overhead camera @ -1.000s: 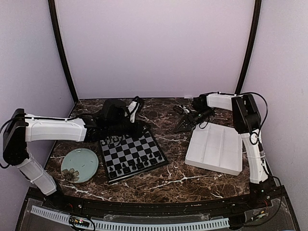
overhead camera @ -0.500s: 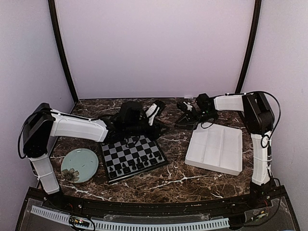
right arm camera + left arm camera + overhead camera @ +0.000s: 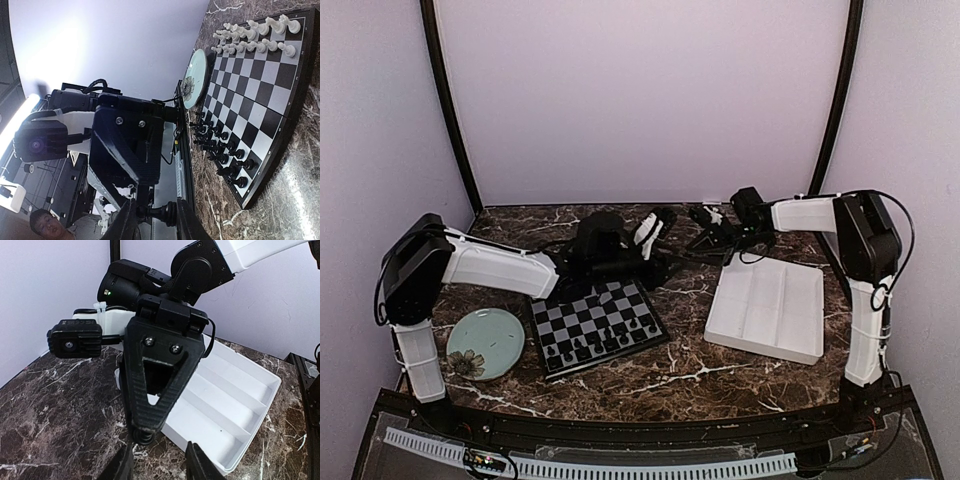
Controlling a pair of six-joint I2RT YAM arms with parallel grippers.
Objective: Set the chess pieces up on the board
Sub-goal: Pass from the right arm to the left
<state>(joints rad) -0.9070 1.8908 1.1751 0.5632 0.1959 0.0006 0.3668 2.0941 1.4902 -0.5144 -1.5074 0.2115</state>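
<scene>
The board [image 3: 595,322] lies left of centre, with black chess pieces [image 3: 227,157] on its near rows and white chess pieces [image 3: 252,37] on the far rows. Behind the board's far right corner my two grippers meet tip to tip. My right gripper [image 3: 155,217] is shut on a black chess piece [image 3: 165,215], held sideways between its fingers. In the left wrist view that piece's round base [image 3: 142,434] shows at the right gripper's tip, just above my left gripper [image 3: 160,463]. The left gripper is open, its fingers [image 3: 199,462] on either side below the piece.
A white compartment tray [image 3: 768,308] sits at the right and also shows behind the right gripper as the tray [image 3: 235,400]. A round pale-green plate [image 3: 485,342] lies left of the board. Dark marble tabletop [image 3: 700,375] runs between them; curved walls close the back.
My left arm has swung right from over the board's far edge to meet the right gripper. The right gripper has risen with the black piece. The left jaws have widened slightly.
</scene>
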